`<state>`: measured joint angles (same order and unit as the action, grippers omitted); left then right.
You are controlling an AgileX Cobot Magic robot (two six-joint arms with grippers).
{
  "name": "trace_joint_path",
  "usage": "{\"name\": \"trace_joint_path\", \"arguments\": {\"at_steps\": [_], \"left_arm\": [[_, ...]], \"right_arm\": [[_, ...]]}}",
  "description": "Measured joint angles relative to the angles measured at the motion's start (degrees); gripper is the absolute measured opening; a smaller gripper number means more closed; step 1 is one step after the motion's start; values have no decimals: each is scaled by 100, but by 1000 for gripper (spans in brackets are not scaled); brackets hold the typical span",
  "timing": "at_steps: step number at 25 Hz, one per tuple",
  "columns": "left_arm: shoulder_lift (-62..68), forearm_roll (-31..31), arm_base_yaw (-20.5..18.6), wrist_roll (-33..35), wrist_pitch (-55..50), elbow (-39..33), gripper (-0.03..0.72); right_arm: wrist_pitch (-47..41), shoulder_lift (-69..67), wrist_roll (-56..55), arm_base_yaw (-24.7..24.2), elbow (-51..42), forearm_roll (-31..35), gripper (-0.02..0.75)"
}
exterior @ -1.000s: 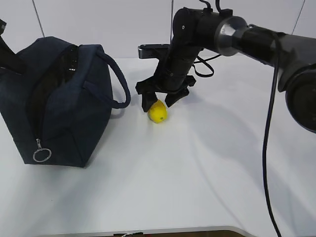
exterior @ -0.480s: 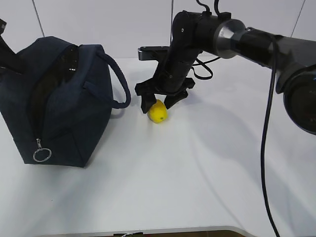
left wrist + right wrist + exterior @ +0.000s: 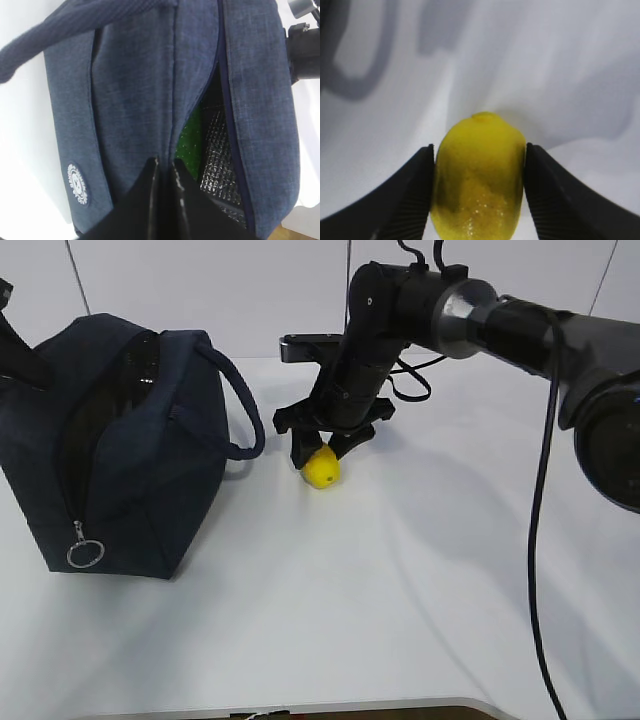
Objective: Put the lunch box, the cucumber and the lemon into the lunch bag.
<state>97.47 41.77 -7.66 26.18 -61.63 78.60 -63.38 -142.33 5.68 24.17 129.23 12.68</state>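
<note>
The yellow lemon [image 3: 321, 471] lies on the white table right of the navy lunch bag [image 3: 130, 470]. My right gripper [image 3: 320, 454] comes down from above and is shut on the lemon [image 3: 479, 185], a finger pressed on each side. My left gripper [image 3: 165, 162] is shut on the fabric edge of the lunch bag [image 3: 125, 100] beside its open zipper. Through the opening a green speckled surface [image 3: 191, 140], apparently the cucumber, lies against the silver lining. The lunch box is hidden.
The bag's looped handle [image 3: 245, 410] sticks out toward the lemon. The silver ring pull [image 3: 85, 554] hangs at the bag's near lower end. The white table [image 3: 400, 590] stretches to the front and right.
My right gripper's fingers have closed in on the lemon's sides. The bag and the left gripper have not moved.
</note>
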Motion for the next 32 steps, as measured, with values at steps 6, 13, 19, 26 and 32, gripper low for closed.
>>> {"name": "trace_joint_path", "arguments": {"at_steps": [6,13,19,26,32], "left_arm": [[0,0,0,0,0,0,-10],[0,0,0,0,0,0,-10],[0,0,0,0,0,0,-10],[0,175,0,0,0,0,-10],[0,183,0,0,0,0,-10]], "right_arm": [[-20,0,-19,0,0,0,417],[-113,0,-32,0,0,23,391],[-679,-19,-168,0,585,-31,389],[-767,-19,-568,0,1778,-156,388],[-828,-19,-705,0,2712,609,387]]}}
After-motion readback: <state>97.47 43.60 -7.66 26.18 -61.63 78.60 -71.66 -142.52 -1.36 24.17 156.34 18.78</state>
